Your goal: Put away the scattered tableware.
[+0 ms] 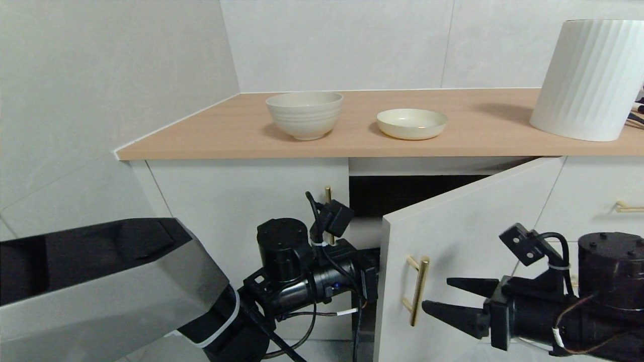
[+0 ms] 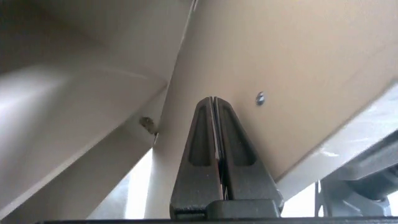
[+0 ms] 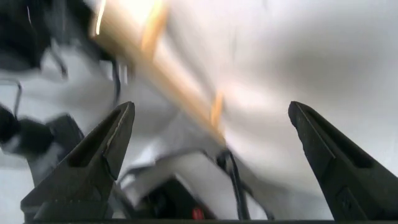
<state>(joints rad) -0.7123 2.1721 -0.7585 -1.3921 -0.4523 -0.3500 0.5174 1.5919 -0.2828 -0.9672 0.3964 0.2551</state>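
Observation:
A cream ribbed bowl (image 1: 305,114) and a shallow cream dish (image 1: 412,123) stand on the wooden countertop (image 1: 241,136). Below them a white cabinet door (image 1: 453,241) with a gold handle (image 1: 416,290) stands ajar. My left gripper (image 2: 213,109) is shut with nothing held, its tip tucked behind the door's inner edge next to a small screw (image 2: 260,98). My right gripper (image 1: 443,296) is open, low at the front, its fingertips (image 1: 435,307) just right of the gold handle (image 3: 155,62).
A tall white ribbed container (image 1: 591,78) stands at the countertop's right end. Another gold handle (image 1: 629,206) is on the drawer to the right. The cabinet's dark opening (image 1: 402,193) shows above the door. Tiled walls close the left and back.

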